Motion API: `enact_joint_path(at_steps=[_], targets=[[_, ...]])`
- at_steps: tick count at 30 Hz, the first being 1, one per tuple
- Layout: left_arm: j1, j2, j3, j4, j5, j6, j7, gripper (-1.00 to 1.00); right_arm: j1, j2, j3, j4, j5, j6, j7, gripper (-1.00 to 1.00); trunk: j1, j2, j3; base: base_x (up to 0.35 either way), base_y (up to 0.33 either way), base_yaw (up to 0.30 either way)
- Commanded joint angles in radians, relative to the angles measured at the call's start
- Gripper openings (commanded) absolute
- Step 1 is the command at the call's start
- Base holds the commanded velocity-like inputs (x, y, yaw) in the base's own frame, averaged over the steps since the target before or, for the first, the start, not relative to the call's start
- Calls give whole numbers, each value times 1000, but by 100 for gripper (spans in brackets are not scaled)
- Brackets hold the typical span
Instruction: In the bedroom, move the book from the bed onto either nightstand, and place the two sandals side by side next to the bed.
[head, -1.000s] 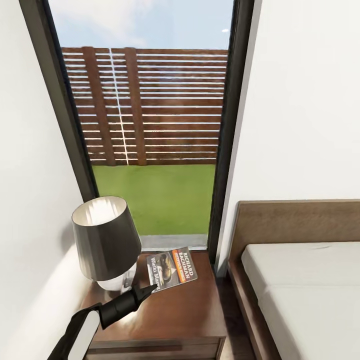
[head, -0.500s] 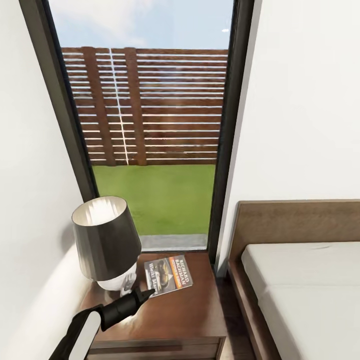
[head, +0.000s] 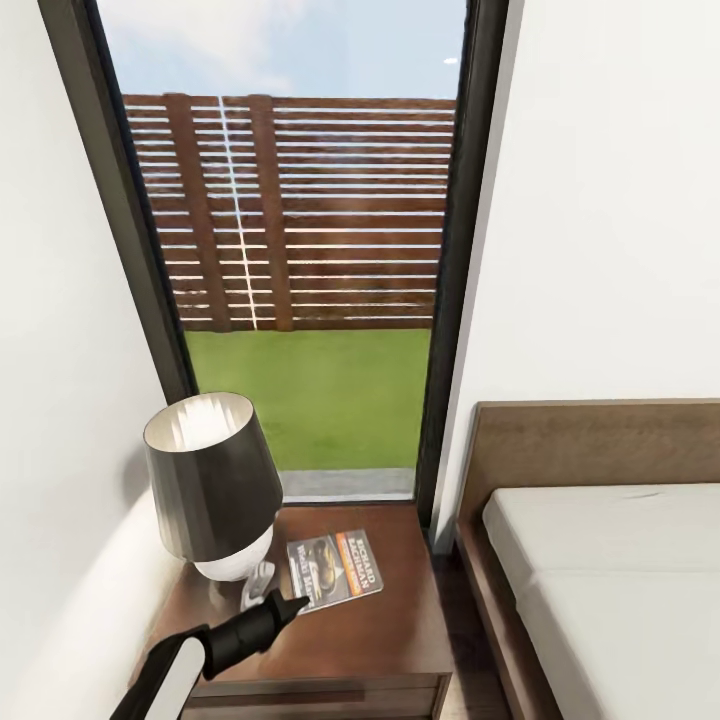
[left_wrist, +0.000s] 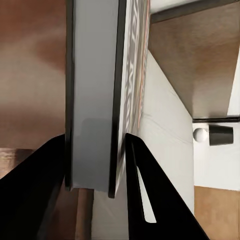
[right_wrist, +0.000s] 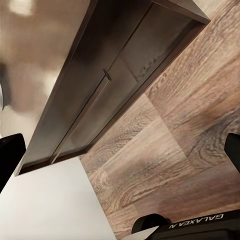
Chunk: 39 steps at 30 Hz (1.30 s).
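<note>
Left tool (head: 290, 603): its two black fingers (left_wrist: 42, 187) pinch the near edge of the book, one on each face; in the head view the tool reaches over the nightstand top from the near left, just beside the lamp base.
Book (head: 333, 568): low over the nightstand, cover up, orange title band showing, tilted askew; whether it touches the glossy top cannot be told; the left wrist view shows it edge-on, pale page block between dark covers (left_wrist: 95, 100).
Nightstand (head: 390, 620): dark-brown wood, standing between the white wall at left and the bed; a drawer front shows at its near edge.
Lamp (head: 208, 485): dark shade on a white base, at the left rear of the nightstand top.
Bed (head: 620, 570): right of the nightstand; light-grey mattress, brown frame and headboard.
Window (head: 300, 250): behind the nightstand; slatted fence and grass outside.
Right tool (right_wrist: 122, 160): black fingertips spread wide apart at the edges of the right wrist view, gripping nothing; beyond them wood-plank floor (right_wrist: 190, 125) and a dark cabinet (right_wrist: 110, 85).
</note>
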<state>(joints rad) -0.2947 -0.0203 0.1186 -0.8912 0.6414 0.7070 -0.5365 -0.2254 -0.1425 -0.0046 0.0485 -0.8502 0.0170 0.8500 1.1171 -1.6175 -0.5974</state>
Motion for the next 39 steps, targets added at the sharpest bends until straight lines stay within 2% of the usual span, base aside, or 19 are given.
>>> enact_joint_path(at_steps=[1,8,39], targets=[[-1,-1,4,4,1,6,-2,-100,-2,0,0,4,-4,2,6,100,0,-1,-1,0,0,0],[-5,0,4,19,4,4,-7,-100,-2,0,0,4,-4,1,6,100,0,-1,-1,0,0,0],[-6,8,7,20,11,3,-18,-100,-2,0,0,4,-4,2,6,100,119,-218,-98,0,0,0]])
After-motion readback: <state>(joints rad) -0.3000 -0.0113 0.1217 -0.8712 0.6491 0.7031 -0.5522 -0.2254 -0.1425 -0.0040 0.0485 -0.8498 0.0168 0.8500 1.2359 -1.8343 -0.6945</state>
